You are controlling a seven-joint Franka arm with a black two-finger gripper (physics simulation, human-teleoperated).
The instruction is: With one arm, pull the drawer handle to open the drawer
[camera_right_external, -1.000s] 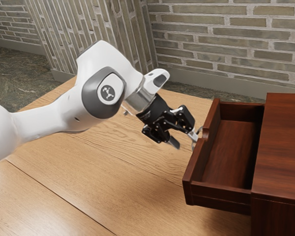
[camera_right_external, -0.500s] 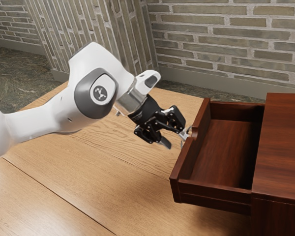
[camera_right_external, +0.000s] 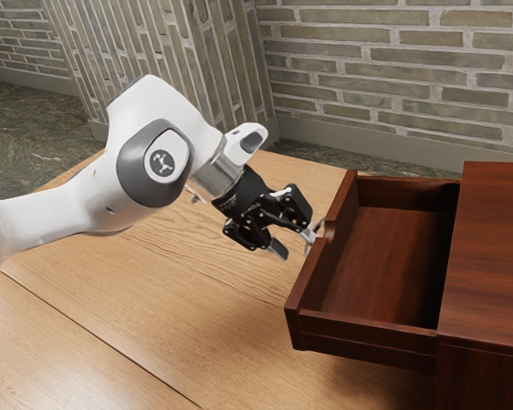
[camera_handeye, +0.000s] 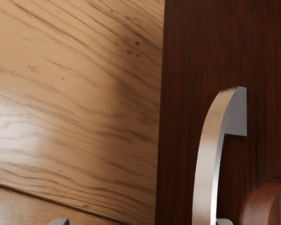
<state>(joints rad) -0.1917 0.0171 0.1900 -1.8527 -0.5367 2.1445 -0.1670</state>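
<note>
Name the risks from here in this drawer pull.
1. The tool looks open: one finger sits at the handle, the other stands apart over the table. A hooked pull like this may slip off.
2. The drawer stands far out of the cabinet; pulling much further may drag it free or tip it.
</note>
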